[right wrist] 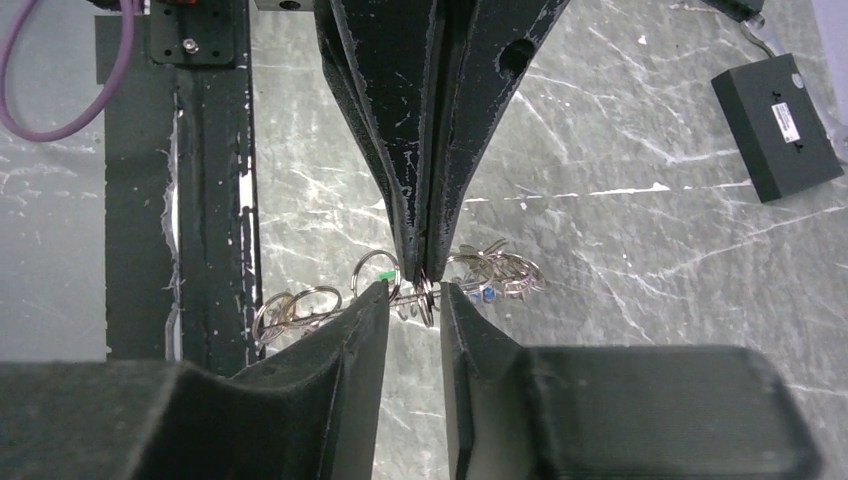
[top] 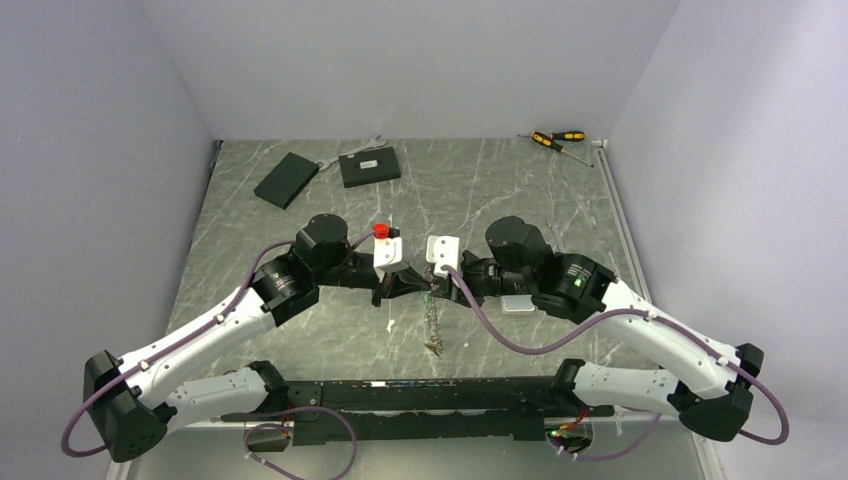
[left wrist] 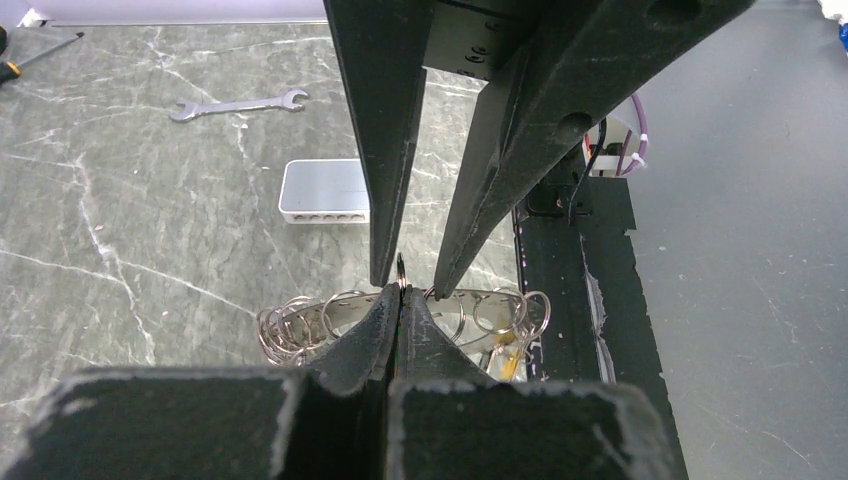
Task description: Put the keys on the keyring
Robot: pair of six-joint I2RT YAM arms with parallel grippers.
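The keyring (top: 433, 322) is a metal ring strung with many small split rings, seen edge-on between the two grippers at the table's middle. My left gripper (left wrist: 400, 292) is shut on a thin ring at the keyring's (left wrist: 340, 318) rim. My right gripper (right wrist: 412, 292) is open, one finger on each side of that pinched ring and of the left gripper's closed tips, not touching it. On the keyring (right wrist: 300, 305) are keys with a green tag (right wrist: 392, 271) and a blue tag (right wrist: 487, 294). A yellow tag (left wrist: 510, 360) hangs at its other end.
Two flat black boxes (top: 286, 180) (top: 369, 167) and a wrench (left wrist: 238, 103) lie at the back left. Yellow-and-black screwdrivers (top: 556, 140) lie at the back right. A small white box (left wrist: 322, 190) sits under the right arm. A black rail (top: 420, 395) runs along the near edge.
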